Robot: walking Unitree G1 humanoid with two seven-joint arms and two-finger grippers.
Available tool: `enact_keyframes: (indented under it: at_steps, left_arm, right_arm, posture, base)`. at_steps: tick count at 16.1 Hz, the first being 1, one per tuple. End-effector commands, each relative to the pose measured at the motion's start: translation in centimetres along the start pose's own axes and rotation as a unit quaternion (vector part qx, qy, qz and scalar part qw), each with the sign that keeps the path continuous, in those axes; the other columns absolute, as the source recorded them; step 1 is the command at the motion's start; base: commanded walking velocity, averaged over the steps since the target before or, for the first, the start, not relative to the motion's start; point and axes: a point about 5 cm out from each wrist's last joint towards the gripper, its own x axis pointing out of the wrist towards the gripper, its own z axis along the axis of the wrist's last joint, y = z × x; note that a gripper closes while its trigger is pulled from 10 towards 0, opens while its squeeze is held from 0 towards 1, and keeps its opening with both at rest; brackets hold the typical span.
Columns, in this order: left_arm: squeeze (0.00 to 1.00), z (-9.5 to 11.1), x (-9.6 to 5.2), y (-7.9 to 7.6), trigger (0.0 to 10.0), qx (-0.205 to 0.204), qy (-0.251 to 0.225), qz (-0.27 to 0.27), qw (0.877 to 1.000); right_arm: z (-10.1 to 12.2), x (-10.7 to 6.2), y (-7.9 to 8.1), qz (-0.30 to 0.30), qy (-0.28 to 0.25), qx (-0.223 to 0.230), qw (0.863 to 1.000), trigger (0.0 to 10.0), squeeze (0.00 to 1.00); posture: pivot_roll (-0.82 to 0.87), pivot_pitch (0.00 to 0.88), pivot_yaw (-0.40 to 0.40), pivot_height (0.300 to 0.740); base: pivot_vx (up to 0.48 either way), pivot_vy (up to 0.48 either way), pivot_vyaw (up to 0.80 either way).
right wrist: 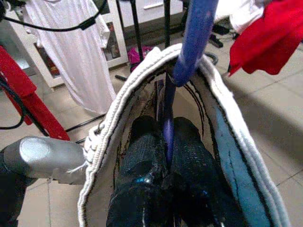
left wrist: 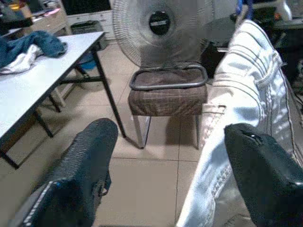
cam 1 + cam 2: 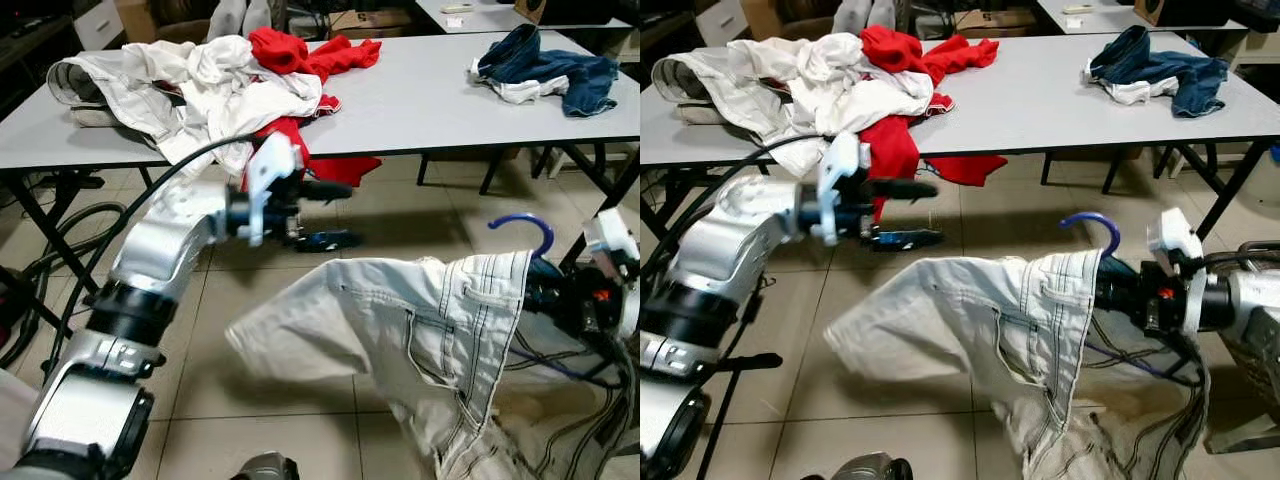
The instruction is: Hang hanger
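**Hanger gripped at lower right, jeans draped on it**

The right gripper pinches the blue hanger at centre-right of the frame, white jeans hanging from it mid-frame. Left gripper, jaws wide and empty, hovers at centre-left below the table.

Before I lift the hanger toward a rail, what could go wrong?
The right gripper pinches only the thin blue plastic hanger, so it may twist under load. The white denim trousers hang low and might drag on the tiled floor. The open left gripper hovers near the trousers and could snag them.
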Motion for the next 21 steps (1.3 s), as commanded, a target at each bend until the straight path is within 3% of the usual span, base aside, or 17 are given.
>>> enact_keyframes:
  at_steps: [1,4,7,12,13,14,19,21]
  left_arm:
    - [0.0,-0.3,0.3,-0.3,10.0,0.004,0.019,-0.016,1.0]
    - [0.0,-2.8,0.1,-1.1,10.0,-0.012,0.06,-0.026,0.998]
    - [0.0,-6.3,-1.7,-0.1,10.0,-0.011,0.134,0.034,0.99]
    - [0.0,-8.5,-3.9,0.2,10.0,-0.017,0.197,0.056,0.979]
    - [0.0,-8.9,-4.3,0.3,4.5,-0.024,0.198,0.056,0.978]
    - [0.0,-9.2,-4.8,0.2,0.0,-0.035,0.199,0.048,0.978]
    - [0.0,-10.4,-5.4,-0.3,0.0,-0.053,0.214,0.038,0.975]
    - [0.0,-10.6,-5.3,-0.1,0.0,-0.066,0.196,0.053,0.977]
  right_arm:
    - [1.5,0.2,0.0,0.013,-0.017,-0.037,0.999,10.0,0.0]
    - [1.8,0.3,0.1,0.024,-0.038,-0.043,0.998,10.0,0.0]
    - [2.4,0.0,0.5,0.034,-0.047,-0.045,0.997,10.0,0.0]
    - [2.6,-0.5,0.5,0.035,-0.05,-0.045,0.997,10.0,0.0]
    - [2.7,-0.5,0.4,0.035,-0.052,-0.045,0.997,10.0,0.0]
    - [2.8,-0.6,0.4,0.034,-0.054,-0.046,0.997,10.0,0.0]
    - [3.0,-0.6,0.2,0.029,-0.057,-0.048,0.997,10.0,0.0]
    - [3.0,-0.6,0.3,0.032,-0.056,-0.047,0.997,10.0,0.0]
  posture:
    - [-0.02,0.0,0.057,0.74]
    - [-0.03,0.0,0.061,0.74]
    - [-0.03,0.0,0.058,0.74]
    - [-0.03,0.0,0.06,0.74]
    - [-0.03,0.0,0.061,0.74]
    - [-0.03,0.0,0.061,0.74]
    - [-0.03,0.0,0.062,0.74]
    - [-0.03,0.0,0.06,0.74]
  base:
    - [0.0,0.0,0.0]
    - [0.0,0.0,0.0]
    - [0.0,0.0,0.0]
    - [0.0,0.0,0.0]
    - [0.0,0.0,0.0]
    - [0.0,0.0,0.0]
    - [0.0,0.0,0.0]
    - [0.0,0.0,0.0]
